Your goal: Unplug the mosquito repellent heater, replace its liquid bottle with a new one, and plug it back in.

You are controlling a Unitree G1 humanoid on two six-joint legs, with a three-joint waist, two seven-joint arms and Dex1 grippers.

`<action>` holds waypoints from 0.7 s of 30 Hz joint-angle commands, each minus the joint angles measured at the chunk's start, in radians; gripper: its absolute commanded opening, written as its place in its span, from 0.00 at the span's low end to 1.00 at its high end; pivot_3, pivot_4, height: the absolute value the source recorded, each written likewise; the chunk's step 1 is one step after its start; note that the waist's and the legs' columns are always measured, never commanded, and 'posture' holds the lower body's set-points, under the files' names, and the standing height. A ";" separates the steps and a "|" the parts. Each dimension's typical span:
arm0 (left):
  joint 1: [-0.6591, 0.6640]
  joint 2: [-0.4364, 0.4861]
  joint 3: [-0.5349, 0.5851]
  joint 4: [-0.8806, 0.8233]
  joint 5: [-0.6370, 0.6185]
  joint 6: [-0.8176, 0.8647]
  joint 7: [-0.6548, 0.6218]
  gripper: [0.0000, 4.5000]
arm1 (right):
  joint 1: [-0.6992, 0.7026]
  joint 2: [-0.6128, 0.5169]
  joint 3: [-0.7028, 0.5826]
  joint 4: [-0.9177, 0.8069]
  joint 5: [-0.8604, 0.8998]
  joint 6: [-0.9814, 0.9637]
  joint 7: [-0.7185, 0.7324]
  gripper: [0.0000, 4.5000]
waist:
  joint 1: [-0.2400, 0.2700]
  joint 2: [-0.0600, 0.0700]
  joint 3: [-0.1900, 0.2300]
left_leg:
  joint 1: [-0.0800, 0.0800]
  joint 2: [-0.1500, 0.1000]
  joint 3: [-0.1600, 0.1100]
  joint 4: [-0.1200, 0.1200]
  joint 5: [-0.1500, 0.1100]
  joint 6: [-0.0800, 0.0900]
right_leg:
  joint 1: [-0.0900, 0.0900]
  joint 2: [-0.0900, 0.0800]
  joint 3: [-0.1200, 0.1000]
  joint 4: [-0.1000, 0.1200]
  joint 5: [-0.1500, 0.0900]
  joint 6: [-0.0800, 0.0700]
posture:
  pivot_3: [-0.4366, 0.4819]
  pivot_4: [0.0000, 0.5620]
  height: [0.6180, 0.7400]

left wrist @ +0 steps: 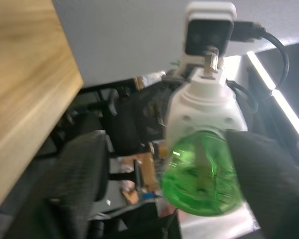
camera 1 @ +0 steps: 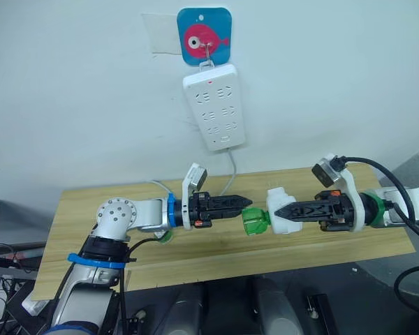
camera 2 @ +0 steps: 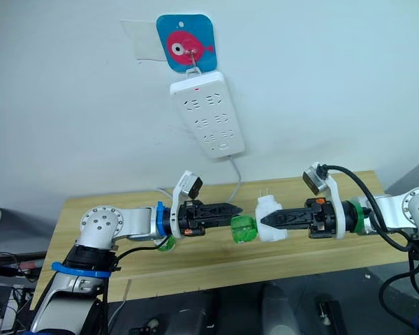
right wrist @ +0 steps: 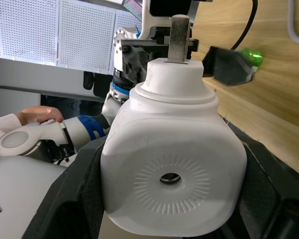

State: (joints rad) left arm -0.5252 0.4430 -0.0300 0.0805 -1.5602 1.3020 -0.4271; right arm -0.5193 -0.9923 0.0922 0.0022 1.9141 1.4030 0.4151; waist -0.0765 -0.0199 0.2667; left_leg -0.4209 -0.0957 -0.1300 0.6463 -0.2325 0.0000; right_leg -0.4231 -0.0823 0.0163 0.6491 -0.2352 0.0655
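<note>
Held in mid-air over the near half of the wooden table, the mosquito repellent heater sits clamped in the right gripper, black fingers pressed on opposite flat sides of the white shell, plug prongs pointing up toward 12 o'clock. The heater looks light, rigid and smooth-skinned, so it could slip under a twisting load; the flat side walls are the sensible hold, well clear of the prongs and the vent face. The green liquid bottle projects from the heater's end toward 9 o'clock, and the left gripper has its fingertips wide open around the bottle's far end, meeting the right gripper nearly nose to nose. The bottle appears to be thin clear plastic with liquid inside: light, somewhat crushable, probably threaded into the shell, so a firm but not hard pinch near its base seems right for turning it. A second green bottle lies on the table beneath the left wrist. Farther back, at 12 o'clock, the white power strip hangs on the wall under a blue fish hook, its sockets unoccupied, cord trailing down onto the table.
</note>
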 commanded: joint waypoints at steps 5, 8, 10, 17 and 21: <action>0.014 0.031 0.094 -0.185 0.100 -0.097 -0.004 1.00 | 0.010 -0.021 -0.032 0.022 0.058 -0.008 0.028 0.67 | 0.006 0.000 0.000 | 0.000 0.000 0.001 0.000 0.000 0.000 | 0.000 0.000 0.000 0.000 0.000 0.000 | 0.35 0.50 1.00; 0.050 0.101 0.049 -0.393 0.393 -0.344 -0.168 1.00 | 0.006 -0.019 -0.035 0.069 0.058 -0.006 0.025 0.67 | 0.008 0.000 0.000 | 0.000 0.000 0.002 -0.001 0.000 0.000 | 0.000 0.000 0.001 -0.001 0.000 0.000 | 0.36 0.50 1.00; 0.103 0.155 -0.005 -0.503 0.615 -0.580 -0.319 1.00 | -0.002 -0.015 -0.039 0.100 0.058 0.001 0.030 0.67 | 0.012 0.000 0.000 | 0.000 0.000 0.003 -0.002 0.000 0.000 | 0.000 -0.001 0.002 -0.002 0.000 -0.001 | 0.37 0.50 1.00; 0.304 0.146 -0.088 -0.465 1.122 -1.440 -0.670 1.00 | -0.019 0.006 -0.031 0.131 0.058 0.011 0.019 0.67 | 0.041 0.000 0.000 | -0.001 0.000 0.004 -0.001 -0.001 0.001 | 0.000 -0.004 0.003 -0.005 0.001 -0.002 | 0.37 0.51 1.00; 0.301 0.077 -0.115 -0.295 1.281 -1.846 -0.717 1.00 | -0.033 0.023 -0.029 0.132 0.058 0.017 0.015 0.67 | 0.051 0.000 0.000 | -0.002 0.000 0.004 -0.001 -0.001 0.001 | 0.000 -0.006 0.001 -0.006 0.001 -0.003 | 0.37 0.52 1.00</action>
State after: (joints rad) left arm -0.2115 0.5390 -0.1303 -0.2522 -0.3381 -0.3834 -1.1309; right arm -0.5343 -0.9689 0.0832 0.1515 1.9389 1.4103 0.4201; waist -0.0258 -0.0198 0.2668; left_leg -0.4236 -0.0950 -0.1258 0.6455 -0.2332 0.0010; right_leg -0.4226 -0.0894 0.0161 0.6432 -0.2338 0.0625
